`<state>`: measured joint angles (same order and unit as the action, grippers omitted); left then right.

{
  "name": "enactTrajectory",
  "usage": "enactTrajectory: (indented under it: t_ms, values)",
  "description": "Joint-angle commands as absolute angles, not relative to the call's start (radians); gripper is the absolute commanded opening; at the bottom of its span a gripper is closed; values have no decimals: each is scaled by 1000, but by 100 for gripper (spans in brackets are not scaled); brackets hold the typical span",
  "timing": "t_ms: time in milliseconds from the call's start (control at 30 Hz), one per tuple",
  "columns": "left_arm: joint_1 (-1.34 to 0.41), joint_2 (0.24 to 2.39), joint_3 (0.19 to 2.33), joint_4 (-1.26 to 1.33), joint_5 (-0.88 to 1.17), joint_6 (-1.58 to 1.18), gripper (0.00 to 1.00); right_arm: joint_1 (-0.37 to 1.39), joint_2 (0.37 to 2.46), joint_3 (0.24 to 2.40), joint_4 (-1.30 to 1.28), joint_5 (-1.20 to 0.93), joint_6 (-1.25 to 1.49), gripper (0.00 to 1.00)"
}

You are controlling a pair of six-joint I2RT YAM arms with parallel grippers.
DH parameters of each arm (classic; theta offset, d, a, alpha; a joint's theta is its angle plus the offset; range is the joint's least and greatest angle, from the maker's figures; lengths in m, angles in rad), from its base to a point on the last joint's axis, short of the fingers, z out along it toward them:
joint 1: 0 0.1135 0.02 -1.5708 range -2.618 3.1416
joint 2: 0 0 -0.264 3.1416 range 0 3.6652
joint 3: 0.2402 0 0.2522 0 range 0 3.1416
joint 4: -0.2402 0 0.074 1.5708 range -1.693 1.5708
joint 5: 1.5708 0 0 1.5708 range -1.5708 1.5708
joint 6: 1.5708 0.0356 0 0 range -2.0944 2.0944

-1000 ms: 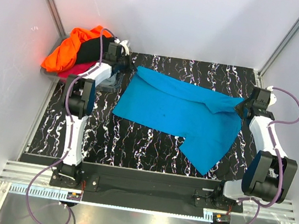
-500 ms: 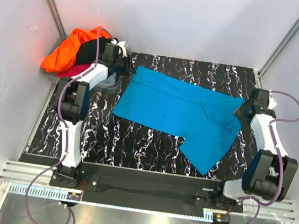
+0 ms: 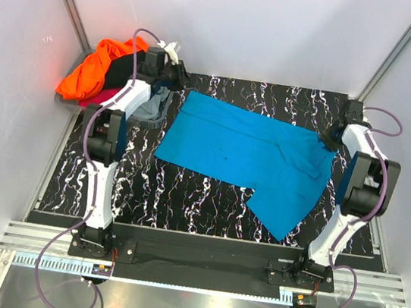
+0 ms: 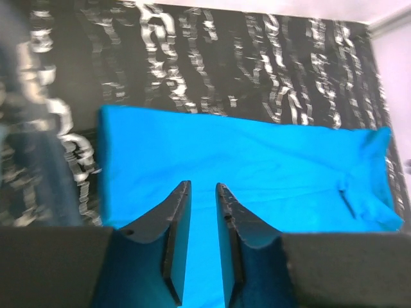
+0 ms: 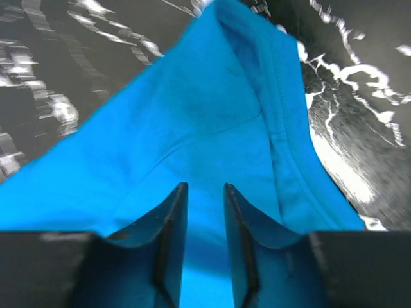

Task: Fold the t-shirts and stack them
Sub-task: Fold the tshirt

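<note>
**Left gripper** [image 4: 202, 187]: jaws parted narrowly, nothing held. Grip on turquoise t-shirt [image 4: 257, 167] let go within last second; shirt's edge now lies just below and ahead of fingertips.

**Right gripper** [image 5: 205, 187]: likewise slightly parted, empty. Shirt's bunched end dropped beneath it.

**Shirt:** left lying spread on table [image 3: 147, 184]. Spreading judged done, folding next.

**Room:** bare marbled top ahead of left gripper, beyond shirt's far edge. Table edge close outboard of right gripper. Pile of t-shirts [image 3: 94, 73] behind left gripper.

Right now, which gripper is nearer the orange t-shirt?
Left. The left gripper hovers near the orange t-shirt, just to its right; the right gripper is on the opposite side, at the far end of the blue t-shirt.
</note>
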<state>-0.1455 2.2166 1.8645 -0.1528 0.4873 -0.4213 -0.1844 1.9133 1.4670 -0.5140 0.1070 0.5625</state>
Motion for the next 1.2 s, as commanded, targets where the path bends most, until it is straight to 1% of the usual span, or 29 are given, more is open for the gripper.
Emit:
enactTrajectory:
  t_ms: [0, 33, 100, 167, 267, 400, 467, 567, 600, 633, 700, 733, 767, 800, 833, 867, 933, 1000, 1033, 1067, 1100, 1167]
  values:
    - [-201, 2233, 1904, -101, 555, -449, 24, -189, 1986, 1522, -515, 110, 641, 34]
    - [-225, 2233, 1893, -100, 539, -451, 20, -189, 2011, 1528, -514, 127, 656, 28]
    - [-251, 2238, 1858, -100, 477, -477, 17, -189, 2039, 1540, -514, 164, 660, 24]
    - [-290, 2246, 1824, -92, 413, -498, 14, -189, 2075, 1566, -512, 182, 650, 24]
    - [-322, 2276, 1801, -87, 324, -563, 12, -189, 2131, 1611, -511, 225, 611, 24]
    - [-330, 2324, 1795, -80, 307, -669, 11, -212, 2235, 1738, -551, 229, 530, 27]
    - [-333, 2326, 1796, -80, 324, -673, 11, -212, 2284, 1830, -555, 235, 499, 28]
    - [-339, 2306, 1789, -81, 337, -657, 12, -212, 2367, 1991, -581, 195, 446, 32]
    - [-341, 2298, 1784, -84, 341, -654, 14, -212, 2393, 2044, -645, 186, 425, 34]
    - [-341, 2289, 1773, -86, 347, -655, 15, -212, 2449, 2169, -696, 183, 417, 34]
    - [-347, 2254, 1760, -89, 367, -657, 19, -212, 2486, 2291, -838, 190, 400, 37]
    - [-350, 2240, 1741, -95, 364, -655, 20, -212, 2479, 2299, -869, 198, 396, 38]
    - [-353, 2206, 1732, -103, 361, -650, 20, -210, 2459, 2290, -902, 205, 391, 40]
    - [-359, 2191, 1723, -116, 356, -649, 21, -210, 2392, 2266, -900, 215, 373, 42]
    - [-365, 2174, 1698, -126, 344, -644, 21, -210, 2350, 2194, -899, 218, 368, 47]
    - [-370, 2152, 1687, -136, 331, -646, 20, -212, 2311, 2157, -894, 215, 370, 49]
    - [-374, 2099, 1646, -173, 322, -647, 20, -201, 2194, 2033, -862, 148, 364, 53]
    - [-376, 2063, 1609, -189, 336, -647, 20, -164, 2122, 1952, -838, 109, 351, 59]
    - [-377, 2024, 1565, -198, 357, -649, 18, -154, 2061, 1872, -828, 94, 351, 61]
    - [-377, 2005, 1540, -202, 370, -647, 17, -140, 2036, 1832, -819, 81, 350, 62]
    - [-380, 1982, 1517, -225, 377, -646, 17, -115, 1990, 1748, -793, 80, 351, 62]
    - [-382, 1922, 1451, -244, 402, -629, 15, -92, 1962, 1682, -766, 60, 350, 61]
